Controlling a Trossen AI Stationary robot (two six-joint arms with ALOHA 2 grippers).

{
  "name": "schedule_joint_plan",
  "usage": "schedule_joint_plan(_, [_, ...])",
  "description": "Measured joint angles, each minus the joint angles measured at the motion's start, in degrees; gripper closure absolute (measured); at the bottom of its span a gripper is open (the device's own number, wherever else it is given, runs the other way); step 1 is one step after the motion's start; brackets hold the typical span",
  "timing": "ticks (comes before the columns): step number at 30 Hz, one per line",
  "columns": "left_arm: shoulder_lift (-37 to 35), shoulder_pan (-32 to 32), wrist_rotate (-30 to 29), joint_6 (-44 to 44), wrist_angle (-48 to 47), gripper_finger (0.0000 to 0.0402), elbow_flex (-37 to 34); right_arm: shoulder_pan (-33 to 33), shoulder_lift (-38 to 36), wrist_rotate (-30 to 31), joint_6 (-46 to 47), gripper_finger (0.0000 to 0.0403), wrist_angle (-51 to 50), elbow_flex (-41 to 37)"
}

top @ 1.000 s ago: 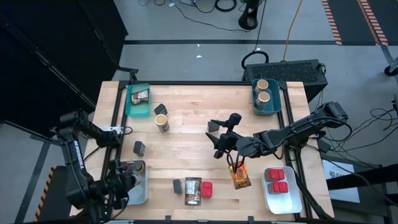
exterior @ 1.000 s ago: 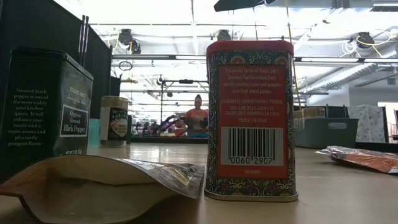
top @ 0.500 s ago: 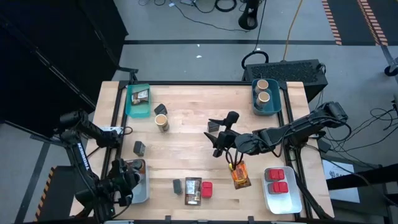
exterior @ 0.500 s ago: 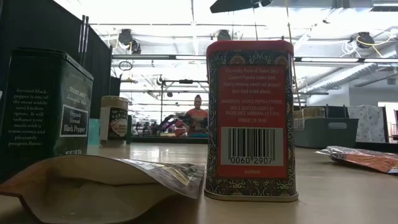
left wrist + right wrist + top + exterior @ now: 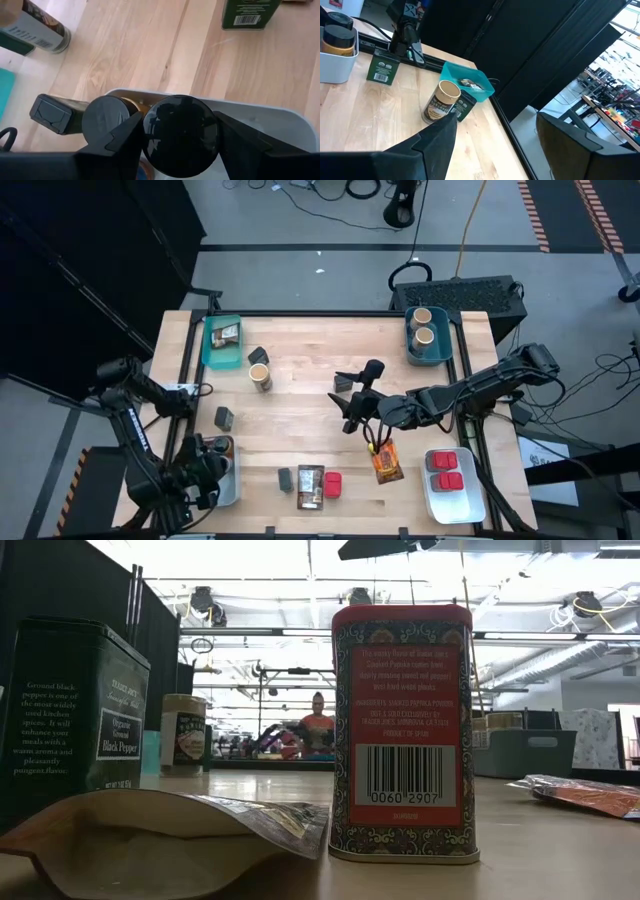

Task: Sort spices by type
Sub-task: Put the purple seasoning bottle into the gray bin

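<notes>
The left gripper [image 5: 200, 470] hangs at the table's 7 o'clock corner, opening around the black-lidded jar [image 5: 180, 135], which stands in the white bin [image 5: 280, 120] just beside a second dark-lidded jar [image 5: 102, 117]. To my eye the step is setting this jar down with its kind. It is best let go only once the base is flat, then left by a straight lift so the neighbour isn't tipped.

The right gripper [image 5: 355, 418] hovers over the table's middle, spread and empty.

On the wooden table [image 5: 300, 430], a teal bin [image 5: 222, 343] at 11 o'clock holds a printed packet. Another teal bin [image 5: 427, 335] at 1 o'clock holds two tan cylinders. A white bin [image 5: 452, 485] at 5 o'clock holds two red tins. Loose spices lie around, among them an orange packet [image 5: 388, 462] and a red tin [image 5: 332, 484].

Far behind the table stands a person in an orange top [image 5: 317, 730].
</notes>
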Motion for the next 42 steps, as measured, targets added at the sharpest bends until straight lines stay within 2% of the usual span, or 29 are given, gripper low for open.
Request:
schedule_joint_plan(11, [0.0,0.8,0.0,-0.3,1.7,0.0177,-2.0,0.0,0.0,0.0,0.0,0.0147,-0.1,0.0])
schedule_joint_plan(16, [0.0,1.5,0.1,-4.8,0.7,0.0176,-2.0,0.0,0.0,0.0,0.0,0.0147,-0.1,0.0])
schedule_joint_plan(22, [0.0,1.5,0.3,-6.0,0.0,0.0176,-2.0,0.0,0.0,0.0,-0.1,0.0147,-0.1,0.0])
schedule_joint_plan(42, [0.0,1.5,1.8,-4.9,0.2,0.0175,-2.0,0.0,0.0,0.0,-0.2,0.0147,-0.1,0.0])
